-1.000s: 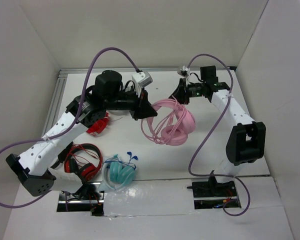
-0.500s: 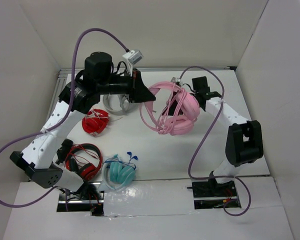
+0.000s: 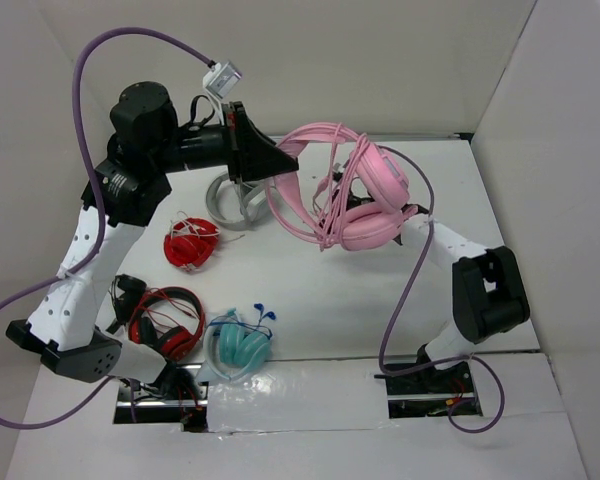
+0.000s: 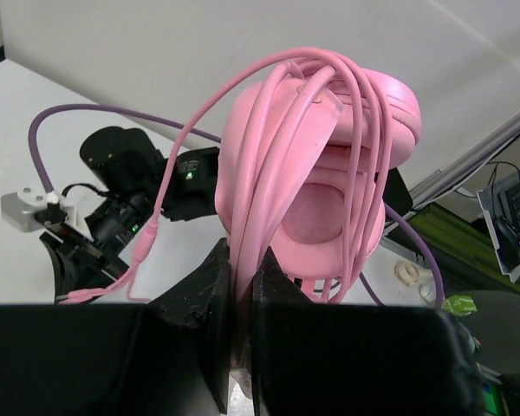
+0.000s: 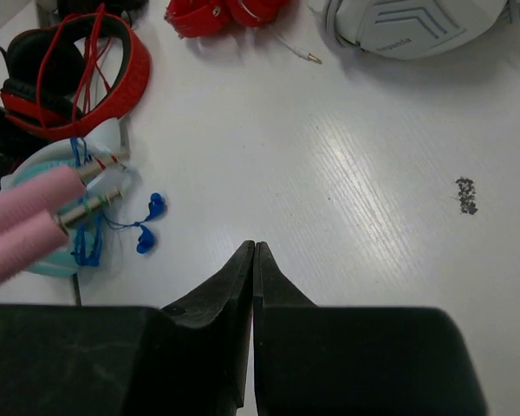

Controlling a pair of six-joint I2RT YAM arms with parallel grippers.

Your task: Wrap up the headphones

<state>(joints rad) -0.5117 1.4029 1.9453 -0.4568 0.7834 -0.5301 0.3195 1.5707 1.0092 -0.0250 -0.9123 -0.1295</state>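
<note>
A white table [image 3: 320, 300] holds audio gear on its left half: grey-white headphones [image 3: 223, 208] at the back, a red earphone bundle [image 3: 190, 243] nearer than them, and red-and-black headphones [image 3: 165, 322] at the near edge. Teal headphones [image 3: 238, 345] lie just beside the red-and-black pair, to the right. Small blue earbuds [image 3: 263, 314] rest against the teal pair, and a small dark smudge [image 5: 465, 195] marks the bare tabletop

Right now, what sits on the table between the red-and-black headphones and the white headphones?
A small red wound-up bundle lies between the red-and-black headphones and the white headphones, nearer the white pair; the top view shows it.
</note>
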